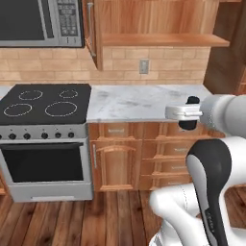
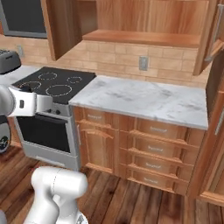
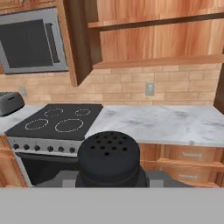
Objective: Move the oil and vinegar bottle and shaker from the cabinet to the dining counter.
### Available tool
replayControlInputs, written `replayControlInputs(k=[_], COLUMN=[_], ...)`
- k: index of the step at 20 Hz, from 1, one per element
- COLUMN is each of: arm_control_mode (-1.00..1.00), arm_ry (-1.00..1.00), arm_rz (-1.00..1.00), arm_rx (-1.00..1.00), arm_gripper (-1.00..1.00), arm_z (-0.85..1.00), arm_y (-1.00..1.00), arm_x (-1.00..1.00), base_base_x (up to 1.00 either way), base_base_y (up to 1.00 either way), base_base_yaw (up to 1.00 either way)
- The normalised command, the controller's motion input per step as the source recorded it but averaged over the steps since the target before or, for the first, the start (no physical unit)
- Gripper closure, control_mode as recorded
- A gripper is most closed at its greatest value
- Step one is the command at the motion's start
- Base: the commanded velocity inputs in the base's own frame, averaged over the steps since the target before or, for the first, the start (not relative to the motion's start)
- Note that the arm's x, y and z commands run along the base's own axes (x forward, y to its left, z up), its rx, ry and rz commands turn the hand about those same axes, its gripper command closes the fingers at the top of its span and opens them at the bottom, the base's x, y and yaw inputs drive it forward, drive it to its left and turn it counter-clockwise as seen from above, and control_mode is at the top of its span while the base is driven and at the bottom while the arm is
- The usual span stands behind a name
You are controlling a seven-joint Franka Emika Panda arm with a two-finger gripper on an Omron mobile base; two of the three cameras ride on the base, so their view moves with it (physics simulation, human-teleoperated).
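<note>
The small black shaker [image 3: 109, 155] sits between my fingers with its perforated cap facing the hand camera, and my gripper [image 3: 111, 181] is shut on it. From the left base view the shaker [image 1: 193, 101] hangs in the gripper [image 1: 188, 114] in front of the short marble worktop's right end, at about counter height. The reddish-brown cabinet [image 1: 163, 39] stands open above, and its plank shelf [image 3: 157, 61] is bare. The oil and vinegar bottle and the dining counter are out of view.
A black stove [image 1: 45, 101] with an oven below sits left of the marble worktop [image 2: 144, 98]. A microwave [image 3: 30, 43] hangs above it, with a toaster [image 3: 9, 103] at far left. Wooden drawers [image 2: 151, 153] line the front, and an open cabinet door [image 2: 214, 39] juts out at right.
</note>
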Motion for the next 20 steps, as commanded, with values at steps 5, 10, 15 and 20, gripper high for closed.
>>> replayControlInputs(k=[5,10,15,20], arm_control_mode=[1.0,1.0,1.0,1.0], arm_ry=[0.0,0.0,0.0,0.0], arm_rz=[0.0,0.0,0.0,0.0], arm_rx=[0.0,0.0,0.0,0.0], arm_gripper=[1.0,1.0,1.0,1.0], arm_z=[0.0,0.0,0.0,0.0], arm_y=[0.0,0.0,0.0,0.0], arm_x=[0.0,0.0,0.0,0.0], base_base_x=[-0.45,-0.17,-0.05,-0.01], base_base_y=[0.28,0.17,0.07,0.01], base_base_yaw=[0.67,0.94,1.0,1.0])
